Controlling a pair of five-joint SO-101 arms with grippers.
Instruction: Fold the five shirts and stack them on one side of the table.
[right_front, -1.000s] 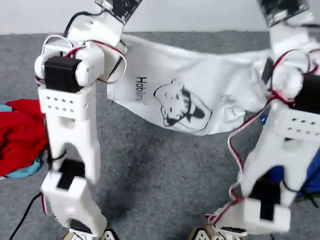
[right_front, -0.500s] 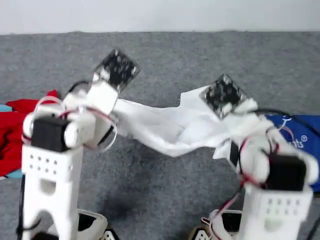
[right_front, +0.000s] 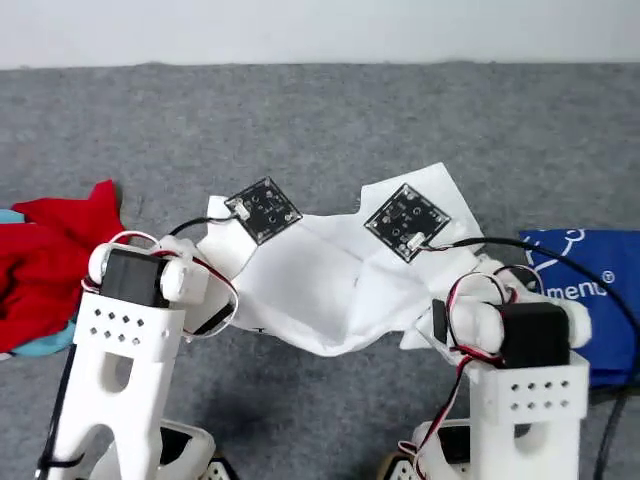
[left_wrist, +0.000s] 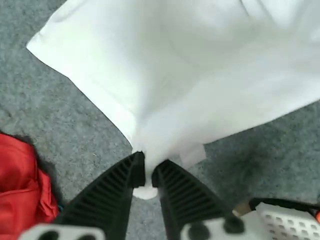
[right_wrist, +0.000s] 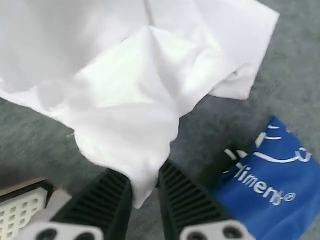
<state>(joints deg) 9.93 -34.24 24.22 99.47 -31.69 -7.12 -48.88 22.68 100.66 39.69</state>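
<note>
The white shirt (right_front: 320, 290) lies bunched in the middle of the table (right_front: 330, 130), between the two arms. It is a soft, thin cloth, crumpled into loose folds and ridges, with one flat pointed corner sticking out toward the far side. No print shows on its upturned face.

The left gripper (left_wrist: 147, 172) has its ribbed black fingers (left_wrist: 117, 187) nearly together, pinching a narrow fold at the shirt's edge (left_wrist: 190, 65). The right gripper (right_wrist: 145, 187) is closed on a thicker hanging bunch of the same shirt (right_wrist: 115, 90), which droops between its ribbed fingers (right_wrist: 102, 197).

The table is covered in a grey, rough, felt-like surface. A red shirt (right_front: 50, 260) lies in a rumpled heap at the left edge, with a strip of teal cloth (right_front: 45, 340) peeking from beneath it. A blue shirt (right_front: 585, 300) lies flat at the right edge, smoother than the others, bearing white lettering and a curved white line drawing.

A band of bare grey separates the white shirt from the red heap, and a narrower gap separates it from the blue shirt (right_wrist: 270, 180). The widest open stretch runs along the far side, up to the pale wall (right_front: 320, 30).
</note>
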